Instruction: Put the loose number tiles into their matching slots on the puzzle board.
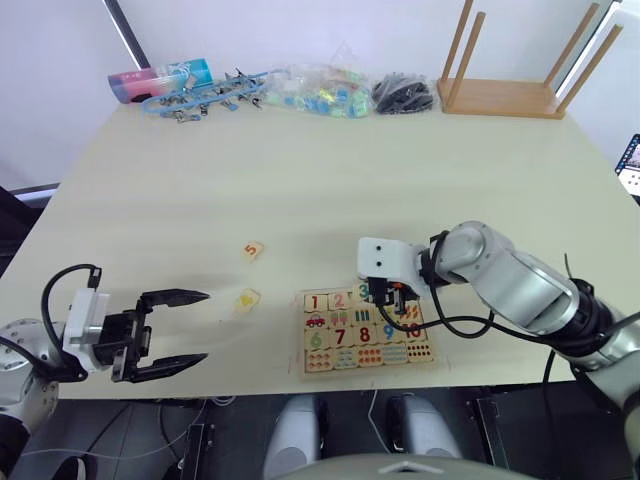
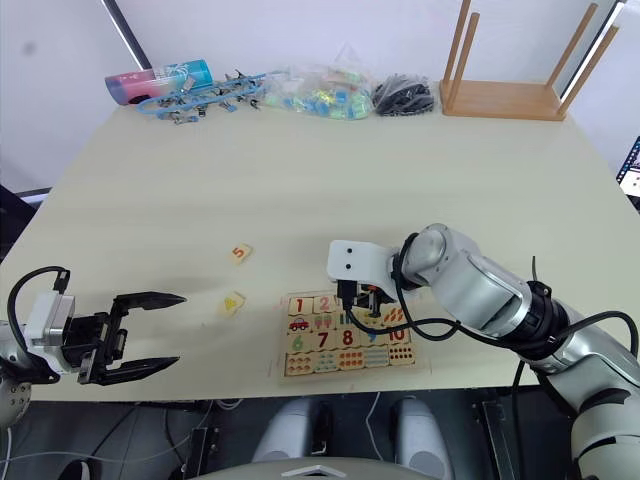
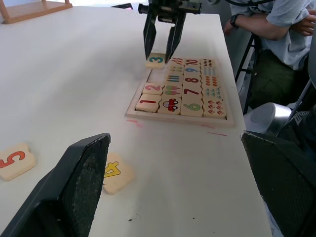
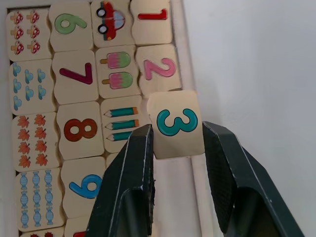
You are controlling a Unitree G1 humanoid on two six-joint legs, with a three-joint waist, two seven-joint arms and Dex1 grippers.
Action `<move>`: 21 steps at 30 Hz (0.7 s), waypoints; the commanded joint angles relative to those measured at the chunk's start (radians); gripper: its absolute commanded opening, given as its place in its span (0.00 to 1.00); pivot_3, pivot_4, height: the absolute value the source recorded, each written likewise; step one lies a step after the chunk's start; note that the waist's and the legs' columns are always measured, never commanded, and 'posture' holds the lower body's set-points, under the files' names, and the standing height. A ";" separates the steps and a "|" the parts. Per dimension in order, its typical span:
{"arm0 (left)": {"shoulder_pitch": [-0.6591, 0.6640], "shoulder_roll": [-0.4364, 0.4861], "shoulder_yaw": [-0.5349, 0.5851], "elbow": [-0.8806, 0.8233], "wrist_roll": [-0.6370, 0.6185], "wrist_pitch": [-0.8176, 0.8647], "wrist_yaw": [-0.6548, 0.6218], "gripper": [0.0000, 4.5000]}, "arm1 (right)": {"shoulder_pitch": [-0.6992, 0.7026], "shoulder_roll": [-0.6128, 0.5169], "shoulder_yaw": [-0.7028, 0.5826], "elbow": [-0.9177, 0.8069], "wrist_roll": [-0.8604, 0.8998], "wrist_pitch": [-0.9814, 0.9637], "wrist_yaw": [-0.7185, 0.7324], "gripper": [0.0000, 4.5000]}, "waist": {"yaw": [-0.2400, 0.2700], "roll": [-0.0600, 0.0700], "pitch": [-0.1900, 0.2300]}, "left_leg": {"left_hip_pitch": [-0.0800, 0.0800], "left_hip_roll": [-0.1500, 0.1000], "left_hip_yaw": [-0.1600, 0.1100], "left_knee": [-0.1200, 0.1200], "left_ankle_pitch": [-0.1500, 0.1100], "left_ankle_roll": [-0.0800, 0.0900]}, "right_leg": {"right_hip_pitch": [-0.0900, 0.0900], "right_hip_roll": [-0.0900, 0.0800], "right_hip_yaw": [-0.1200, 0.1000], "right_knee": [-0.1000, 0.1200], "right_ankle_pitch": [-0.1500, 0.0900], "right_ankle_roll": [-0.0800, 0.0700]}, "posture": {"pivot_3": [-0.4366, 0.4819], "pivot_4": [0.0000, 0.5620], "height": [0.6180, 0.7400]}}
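Your right pincer (image 4: 175, 136) is closed on the tile 3 (image 4: 176, 123), one black finger on each side of it. It holds the tile over the far edge of the puzzle board (image 1: 366, 368), above the third slot of the first row; in the left wrist view the tile looks slightly lifted and not seated. The tile 1 (image 1: 314, 302) and the tile 2 (image 1: 339, 299) already sit in their slots, at 9 o'clock from the held tile. The slots at 3 o'clock from it are hidden behind the pincer, so you cannot tell how they are.

Your left pincer (image 1: 172, 335) is wide open and holds nothing. It hovers at the near left part of the bench (image 1: 300, 180), well apart from the board.

Two tiles lie loose on the bench. The tile 4 (image 1: 246, 298) is at 9 o'clock from the board, between the board and your left pincer. The tile 5 (image 1: 253, 250) is at 12 o'clock from the tile 4, a little farther from you.

At the far edge of the bench you see a heap of blue clips (image 1: 205, 95), a bag of coloured pieces (image 1: 320, 90) and a wooden stool (image 1: 510, 70) turned upside down.
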State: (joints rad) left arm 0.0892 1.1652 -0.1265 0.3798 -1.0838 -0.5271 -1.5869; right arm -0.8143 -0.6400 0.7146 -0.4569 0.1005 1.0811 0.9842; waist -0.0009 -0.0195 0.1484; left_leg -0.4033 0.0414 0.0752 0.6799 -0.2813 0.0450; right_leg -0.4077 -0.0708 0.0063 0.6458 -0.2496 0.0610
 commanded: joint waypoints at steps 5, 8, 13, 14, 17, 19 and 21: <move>-0.013 0.020 0.014 0.026 -0.016 -0.016 -0.028 1.00 | -0.030 0.012 0.024 0.014 -0.025 -0.016 -0.028 0.20 | -0.013 0.000 0.000 | 0.000 0.000 -0.001 0.000 0.000 0.000 | 0.000 0.000 0.000 0.000 0.002 0.003 | 0.48 0.27 0.98; -0.013 0.022 0.014 0.027 -0.017 -0.017 -0.028 1.00 | -0.035 0.024 0.034 0.028 -0.034 -0.020 -0.036 0.20 | -0.014 0.000 0.000 | -0.001 0.000 -0.001 0.000 0.000 0.000 | -0.001 0.000 0.000 0.000 0.002 0.003 | 0.48 0.27 0.98; -0.013 0.024 0.012 0.030 -0.016 -0.017 -0.028 1.00 | -0.040 0.029 0.049 0.028 -0.033 -0.024 -0.032 0.20 | -0.013 0.000 0.000 | -0.003 0.000 -0.001 0.000 0.000 0.000 | -0.002 0.000 -0.001 0.000 0.002 0.003 | 0.48 0.27 0.98; -0.012 0.025 0.012 0.029 -0.017 -0.017 -0.028 1.00 | -0.041 0.029 0.052 0.026 -0.033 -0.024 -0.031 0.20 | -0.013 0.000 0.000 | -0.003 0.000 -0.001 0.000 0.000 0.000 | -0.002 0.000 -0.001 0.000 0.002 0.003 | 0.48 0.27 0.98; -0.014 0.030 0.012 0.029 -0.018 -0.016 -0.028 1.00 | -0.044 0.030 0.059 0.021 -0.032 -0.028 -0.027 0.20 | -0.013 0.000 0.000 | -0.005 0.000 -0.002 0.001 0.000 0.000 | -0.002 0.000 -0.003 0.000 0.002 0.003 | 0.48 0.27 0.98; -0.011 0.034 0.013 0.028 -0.019 -0.017 -0.028 1.00 | -0.044 0.031 0.062 0.018 -0.031 -0.028 -0.025 0.20 | -0.014 0.000 0.000 | -0.008 0.000 -0.002 0.002 0.000 0.000 | -0.005 0.000 -0.004 0.000 0.002 0.003 | 0.48 0.27 0.98; -0.007 0.036 0.012 0.025 -0.020 -0.018 -0.028 1.00 | -0.043 0.032 0.067 0.016 -0.031 -0.027 -0.026 0.20 | -0.013 0.000 0.000 | -0.010 0.000 -0.002 0.003 0.000 0.000 | -0.006 0.000 -0.006 0.000 0.002 0.003 | 0.48 0.27 0.98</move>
State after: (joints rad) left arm 0.0802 1.1775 -0.1267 0.4118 -1.0912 -0.5303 -1.5869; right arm -0.8348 -0.6096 0.7801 -0.4130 0.0745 1.0630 0.9541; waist -0.0143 -0.0198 0.1482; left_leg -0.4142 0.0414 0.0735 0.6831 -0.2809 0.0444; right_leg -0.4137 -0.0710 0.0002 0.6459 -0.2474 0.0641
